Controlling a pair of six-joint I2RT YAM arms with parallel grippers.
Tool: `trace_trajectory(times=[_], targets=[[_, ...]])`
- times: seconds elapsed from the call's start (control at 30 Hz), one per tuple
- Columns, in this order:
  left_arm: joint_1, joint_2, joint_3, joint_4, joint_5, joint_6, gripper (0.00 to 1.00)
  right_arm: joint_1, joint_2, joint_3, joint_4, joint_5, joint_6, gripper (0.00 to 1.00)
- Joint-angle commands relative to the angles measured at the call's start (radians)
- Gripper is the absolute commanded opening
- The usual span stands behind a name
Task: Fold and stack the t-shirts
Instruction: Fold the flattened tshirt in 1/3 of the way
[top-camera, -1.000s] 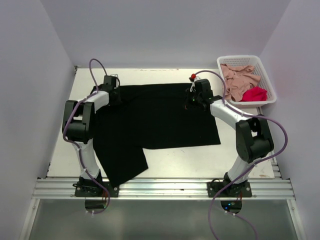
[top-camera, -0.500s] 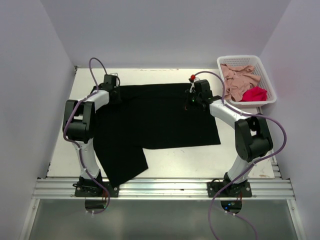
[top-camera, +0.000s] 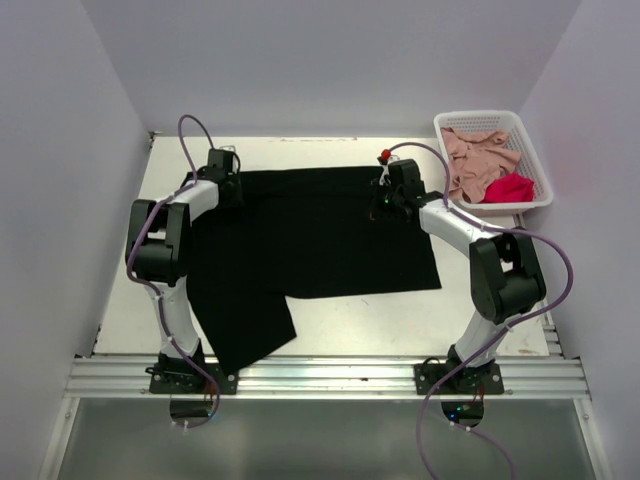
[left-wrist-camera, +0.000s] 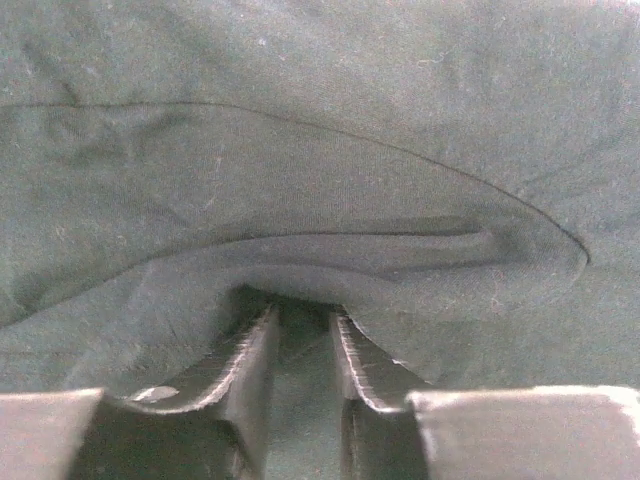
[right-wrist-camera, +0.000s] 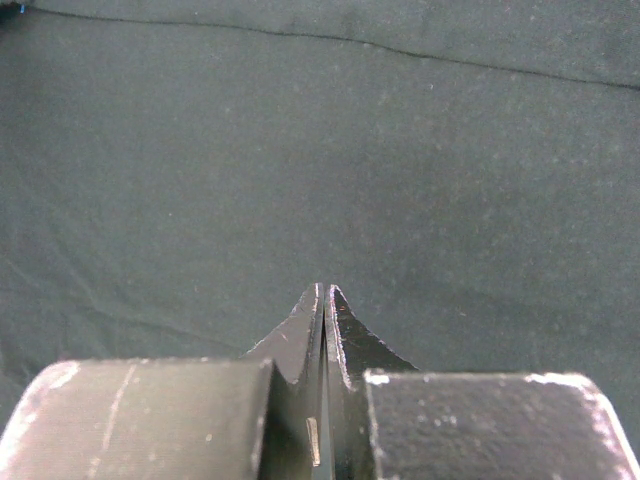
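- Spreading the black t-shirt (top-camera: 320, 235) flat on the table (top-camera: 400, 320) looks to be the step in hand; it lies open across the middle, with one part trailing toward the near left edge.
- Left gripper (left-wrist-camera: 300, 322) sits at the shirt's far left corner, jaws parted a narrow way, with a raised ridge of cloth bunched just ahead of the tips.
- Right gripper (right-wrist-camera: 325, 296) hovers over the shirt's far right part with its jaws pressed together; whether a thin bit of cloth is nipped between them I cannot tell.
- To do this well, I judge the left jaws should clear that ridge before lifting, so the cloth does not snag and drag the corner.
- Both far corners should end up level, and the trailing near-left part wants straightening before any fold.
- White lattice basket (top-camera: 480, 115) stands at the far right, apart from the black shirt.
- It holds a crumpled dusty pink shirt (top-camera: 478, 160) filling most of it and a bright red shirt (top-camera: 508, 187) at its near side, both unfolded.
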Motion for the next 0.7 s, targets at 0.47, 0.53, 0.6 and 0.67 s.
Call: trace_trajectory(times=[0.47, 0.53, 0.6, 0.67], targets=[[-0.003, 0.012, 0.049, 0.008, -0.031, -0.005, 0.0, 0.005, 0.003, 0.01, 0.001, 0.017, -0.019, 0.0], [-0.003, 0.001, 0.049, 0.003, -0.028, -0.011, 0.0, 0.004, 0.001, 0.008, 0.001, 0.017, -0.021, 0.0], [-0.003, -0.032, 0.047, -0.003, -0.019, -0.021, 0.0, 0.006, 0.001, 0.011, 0.001, 0.015, -0.022, 0.0], [-0.003, -0.07, 0.044, -0.02, -0.008, -0.031, 0.0, 0.005, 0.003, 0.013, 0.001, 0.014, -0.019, 0.0]])
